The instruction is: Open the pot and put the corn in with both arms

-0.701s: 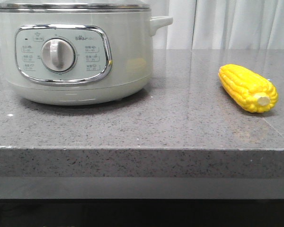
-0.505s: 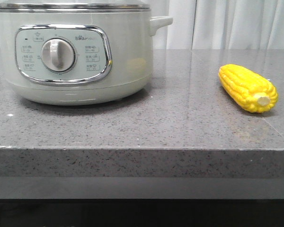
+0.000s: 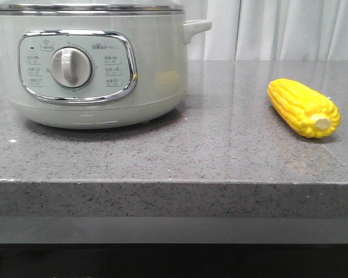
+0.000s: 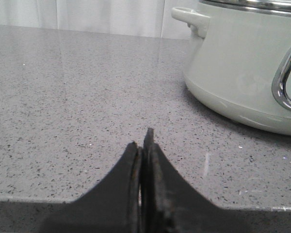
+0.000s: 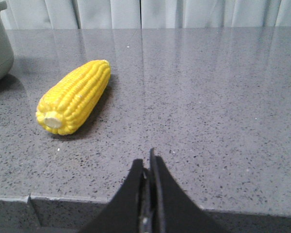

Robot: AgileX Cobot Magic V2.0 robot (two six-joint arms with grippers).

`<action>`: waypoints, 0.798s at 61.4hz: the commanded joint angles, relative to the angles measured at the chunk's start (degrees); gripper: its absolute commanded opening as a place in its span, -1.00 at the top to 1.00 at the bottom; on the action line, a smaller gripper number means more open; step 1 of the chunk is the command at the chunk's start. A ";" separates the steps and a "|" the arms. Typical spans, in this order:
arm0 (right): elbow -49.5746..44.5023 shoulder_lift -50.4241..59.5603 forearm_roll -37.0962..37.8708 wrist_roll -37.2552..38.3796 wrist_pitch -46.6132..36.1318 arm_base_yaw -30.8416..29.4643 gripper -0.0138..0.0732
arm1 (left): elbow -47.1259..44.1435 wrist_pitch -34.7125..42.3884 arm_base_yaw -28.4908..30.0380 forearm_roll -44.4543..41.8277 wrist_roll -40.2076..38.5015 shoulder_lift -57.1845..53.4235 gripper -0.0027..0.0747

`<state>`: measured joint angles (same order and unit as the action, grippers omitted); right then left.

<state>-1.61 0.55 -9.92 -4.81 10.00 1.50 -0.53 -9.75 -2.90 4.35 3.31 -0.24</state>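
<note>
The pale greenish-white pot (image 3: pixel 93 69) stands on the grey counter at the left of the front view, its steel-rimmed lid (image 3: pixel 87 8) on. It also shows in the left wrist view (image 4: pixel 247 73). The yellow corn (image 3: pixel 304 108) lies on the counter at the right, stub end toward me; it also shows in the right wrist view (image 5: pixel 75 97). My left gripper (image 4: pixel 143 141) is shut and empty, low at the counter's front edge, left of the pot. My right gripper (image 5: pixel 147 162) is shut and empty at the front edge, right of the corn. Neither gripper shows in the front view.
The speckled grey stone counter (image 3: pixel 209 150) has a front edge (image 3: pixel 174 184) close to both grippers. White curtains (image 3: pixel 278 29) hang behind it. The pot's side handle (image 3: pixel 196 28) sticks out toward the corn.
</note>
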 commanded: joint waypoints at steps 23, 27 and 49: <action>0.19 0.88 0.34 -0.13 -4.35 -0.21 0.84 | 0.12 5.07 0.06 0.48 -0.47 -1.31 0.98; 0.19 0.88 0.34 -0.13 -4.35 -0.21 0.84 | 0.12 5.07 0.06 0.48 -0.47 -1.31 0.98; 0.19 0.88 0.34 -0.13 -4.95 -0.21 0.84 | 0.12 5.24 0.06 0.15 -0.47 -1.31 0.98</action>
<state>-1.61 0.55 -9.92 -4.81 10.00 1.50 -0.53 -9.75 -2.90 4.35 3.31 -0.24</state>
